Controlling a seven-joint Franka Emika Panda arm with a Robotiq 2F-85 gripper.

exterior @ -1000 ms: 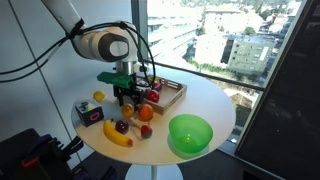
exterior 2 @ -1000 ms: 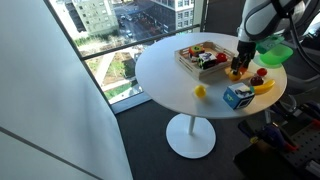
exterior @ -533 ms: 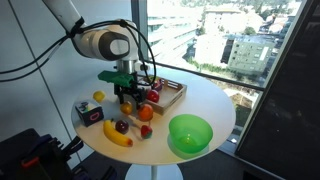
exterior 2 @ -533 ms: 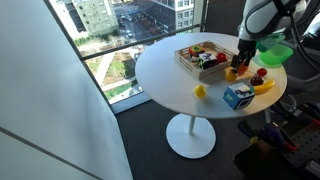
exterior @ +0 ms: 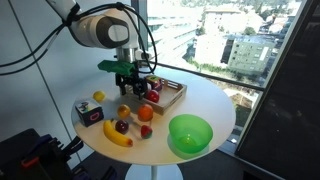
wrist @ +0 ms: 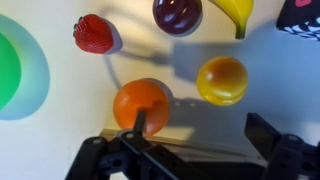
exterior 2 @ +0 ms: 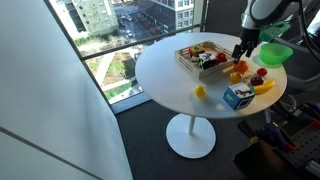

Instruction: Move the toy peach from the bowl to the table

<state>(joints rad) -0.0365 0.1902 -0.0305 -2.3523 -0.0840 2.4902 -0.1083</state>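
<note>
Here the gripper (exterior: pixel 131 96) hangs above the table (exterior: pixel 205 100) with its two fingers (wrist: pixel 140 122) spread apart and nothing between them. In the wrist view the one toy peach (wrist: pixel 222 80) sits on the table (wrist: pixel 275 60) just beyond the fingertips, well apart from the single green bowl (wrist: pixel 10 70) at the 9 o'clock edge.

Four other fruits lie around the peach in that view:
- one redder orange fruit (wrist: pixel 141 105) at its 8 o'clock, near but not touching
- one toy strawberry (wrist: pixel 92 33) at 10 o'clock
- one dark fruit, probably a plum (wrist: pixel 178 12), at 11 o'clock
- one banana (wrist: pixel 235 12) at 12 o'clock

In an exterior view, the peach (exterior: pixel 124 111) lies under the gripper. There the bowl (exterior: pixel 190 133) stands at the peach's 4 o'clock, and one lemon (exterior: pixel 99 97) and one blue box (exterior: pixel 90 113) lie at its 9 o'clock. One wooden tray (exterior: pixel 176 93) lies at 2 o'clock.
</note>
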